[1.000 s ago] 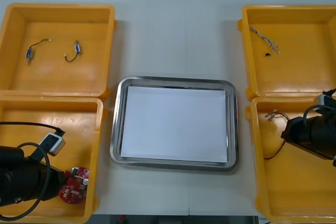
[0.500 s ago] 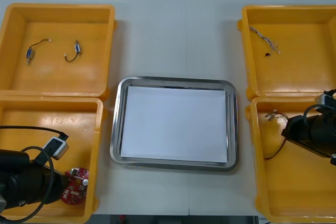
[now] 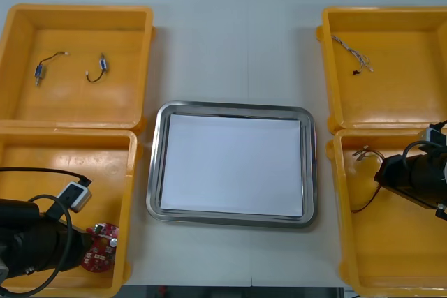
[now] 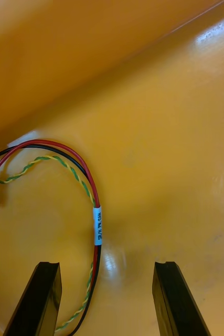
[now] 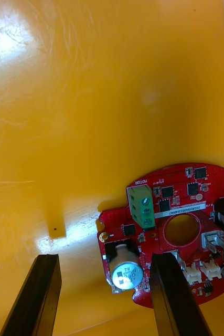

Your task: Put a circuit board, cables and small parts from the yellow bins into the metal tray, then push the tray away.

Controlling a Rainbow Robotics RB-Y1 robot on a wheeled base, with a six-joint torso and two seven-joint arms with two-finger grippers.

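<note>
A round red circuit board (image 3: 100, 246) (image 5: 174, 231) lies in the near left yellow bin (image 3: 70, 141). My left gripper (image 3: 78, 248) (image 5: 106, 262) is low in that bin and open; the board's edge lies between its fingers, against one of them. In the near right yellow bin (image 3: 339, 242) a red and yellow cable (image 3: 363, 202) (image 4: 93, 210) lies on the floor. My right gripper (image 3: 380, 174) (image 4: 106, 268) hangs open over it, the cable running between the fingers close to one of them. The metal tray (image 3: 230, 218), white inside, sits between the bins.
The far left bin (image 3: 77, 12) holds two small metal parts (image 3: 40, 71) (image 3: 102, 67) with short wires. A thin cable (image 3: 353, 52) lies in the far right bin (image 3: 384, 13). Bare table stretches beyond the tray's far edge.
My left arm has barely moved. The right arm has barely shifted. Both grippers stay open.
</note>
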